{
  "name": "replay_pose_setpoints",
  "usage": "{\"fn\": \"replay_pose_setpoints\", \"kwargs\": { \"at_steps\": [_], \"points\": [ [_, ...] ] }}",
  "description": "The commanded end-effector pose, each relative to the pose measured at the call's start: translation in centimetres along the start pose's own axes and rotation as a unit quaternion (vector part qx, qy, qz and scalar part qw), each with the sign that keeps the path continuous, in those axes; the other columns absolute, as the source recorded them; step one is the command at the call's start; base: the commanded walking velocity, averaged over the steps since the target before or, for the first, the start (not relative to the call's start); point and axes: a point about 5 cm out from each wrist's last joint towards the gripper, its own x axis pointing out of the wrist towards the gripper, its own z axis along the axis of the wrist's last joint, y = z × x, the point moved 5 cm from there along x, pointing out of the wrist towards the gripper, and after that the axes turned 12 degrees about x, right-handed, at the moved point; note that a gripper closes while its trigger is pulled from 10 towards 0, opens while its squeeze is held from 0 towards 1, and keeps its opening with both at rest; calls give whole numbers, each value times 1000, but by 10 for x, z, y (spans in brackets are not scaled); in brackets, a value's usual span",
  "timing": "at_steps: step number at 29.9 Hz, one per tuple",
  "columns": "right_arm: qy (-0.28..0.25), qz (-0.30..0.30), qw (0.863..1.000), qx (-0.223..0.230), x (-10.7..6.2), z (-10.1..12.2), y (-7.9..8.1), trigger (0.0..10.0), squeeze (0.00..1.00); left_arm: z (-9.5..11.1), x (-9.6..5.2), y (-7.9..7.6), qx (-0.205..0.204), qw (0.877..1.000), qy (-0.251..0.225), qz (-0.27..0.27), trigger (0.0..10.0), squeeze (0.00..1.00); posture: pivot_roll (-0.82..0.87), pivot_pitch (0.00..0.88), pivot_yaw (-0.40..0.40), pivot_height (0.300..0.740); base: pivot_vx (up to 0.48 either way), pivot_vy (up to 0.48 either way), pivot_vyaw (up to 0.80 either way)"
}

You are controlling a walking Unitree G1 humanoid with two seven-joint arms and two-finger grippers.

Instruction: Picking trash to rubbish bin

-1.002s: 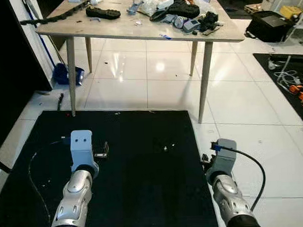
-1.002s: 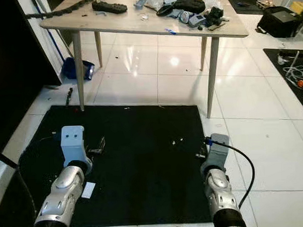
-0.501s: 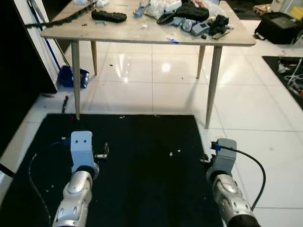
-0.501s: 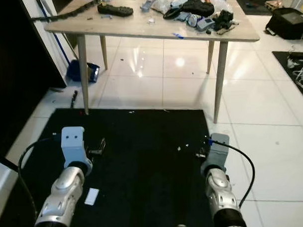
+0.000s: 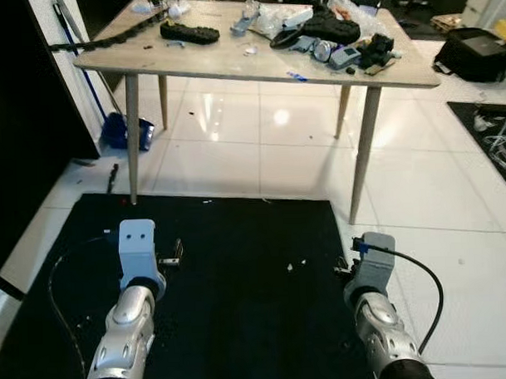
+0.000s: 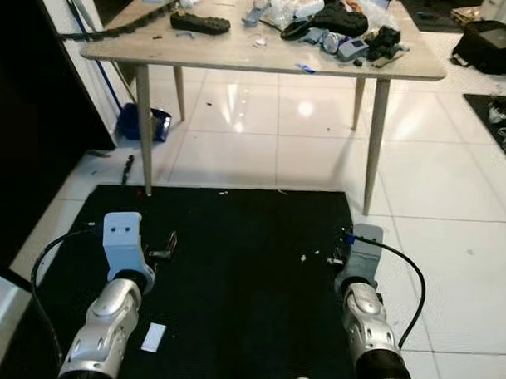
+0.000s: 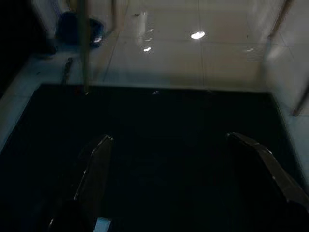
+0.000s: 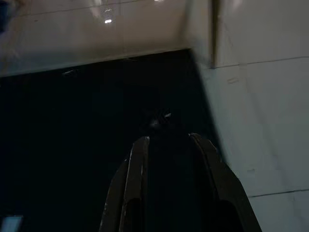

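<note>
Trash: a small white scrap (image 6: pixel 153 336) lies flat on the black mat (image 6: pixel 238 240), just beside the left forearm and nearer the robot than the left tool. Two or three white specks (image 5: pixel 297 264) lie on the mat toward its right edge, ahead of the right tool; what they are cannot be told.

Surroundings: a wooden table (image 5: pixel 232 61) on four thin legs stands beyond the mat, its two near legs at the mat's far edge. On it lie a black shoe sole (image 5: pixel 189 32), a dark bag (image 5: pixel 330 25), clear plastic wrappers (image 5: pixel 272 18) and other small clutter. A blue object (image 5: pixel 122 132) rests on the white tile floor (image 5: pixel 419 192) by the left wall, behind the table's left legs. A black case (image 5: pixel 473 55) sits on the floor at far right, and cables (image 5: pixel 492 127) lie on a second dark mat there. A black cable (image 5: pixel 61 296) curves over the mat beside the left arm.

Arms: both silver forearms reach forward and down over the mat, well apart. The left tool (image 7: pixel 178 179) hangs above the mat with its fingers (image 7: pixel 96 169) spread wide, released and gripping nothing. The right tool (image 8: pixel 169 159) hangs over the mat's right edge, close to the tile; its fingers (image 8: pixel 137 169) stand a narrow gap apart with nothing between them.
</note>
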Motion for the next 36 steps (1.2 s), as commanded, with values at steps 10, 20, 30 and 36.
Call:
{"fn": "replay_pose_setpoints", "kwargs": {
  "at_steps": [10, 20, 30, 36],
  "points": [
    [10, -5, 1000, 6, -2, -6, -1, 10000, 0, -5, -2, 2, 2, 1000, 9, 1, 10000, 0, 29, 145, -6, 740, 278, 0, 0],
    [9, -3, 1000, 5, 0, -5, 0, 10000, 0, -5, -1, 1, 2, 1000, 7, -1, 10000, 0, 27, 138, -9, 740, 284, 0, 0],
    [7, -1, 1000, 4, 0, -3, 1, 10000, 0, -4, -1, 1, 2, 1000, 5, -1, 10000, 0, 25, 127, -11, 740, 306, 0, 0],
    [3, 3, 1000, 5, 1, 0, 2, 10000, 0, -4, -2, 2, 3, 1000, 4, -2, 10000, 0, 23, 123, -10, 740, 311, 0, 0]
  ]
}}
